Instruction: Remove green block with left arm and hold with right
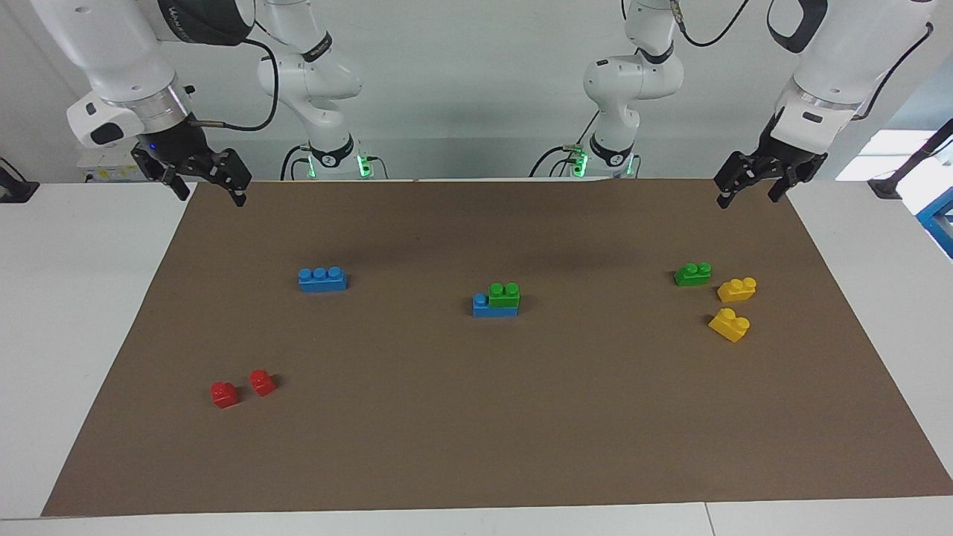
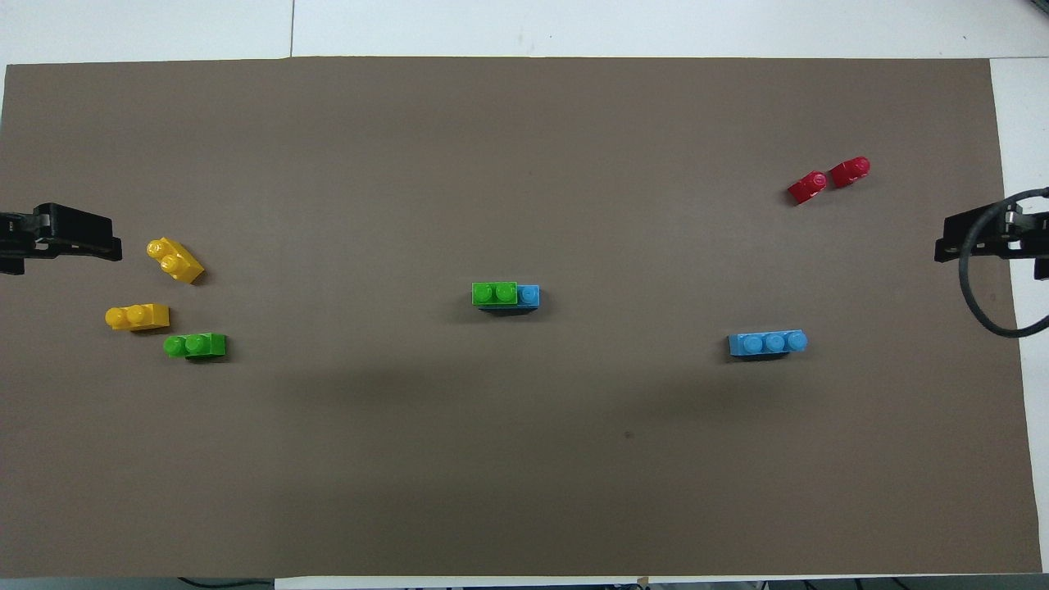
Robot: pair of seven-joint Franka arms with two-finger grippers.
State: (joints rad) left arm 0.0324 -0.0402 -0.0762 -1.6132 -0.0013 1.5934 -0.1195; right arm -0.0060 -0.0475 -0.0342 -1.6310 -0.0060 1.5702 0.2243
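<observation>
A green block (image 1: 504, 294) (image 2: 494, 293) sits stacked on a blue brick (image 1: 493, 308) (image 2: 529, 296) in the middle of the brown mat. A second green block (image 1: 692, 274) (image 2: 195, 345) lies loose on the mat toward the left arm's end. My left gripper (image 1: 748, 193) (image 2: 65, 238) hangs open and empty over the mat's edge at its own end. My right gripper (image 1: 211, 193) (image 2: 979, 243), with the looped wire, hangs open and empty over the mat's edge at the right arm's end. Both are well apart from every block.
Two yellow bricks (image 1: 737, 289) (image 1: 730, 324) lie beside the loose green block. A long blue brick (image 1: 322, 278) lies toward the right arm's end, and two small red blocks (image 1: 224, 394) (image 1: 261, 382) lie farther from the robots there. The brown mat (image 1: 476, 432) covers the white table.
</observation>
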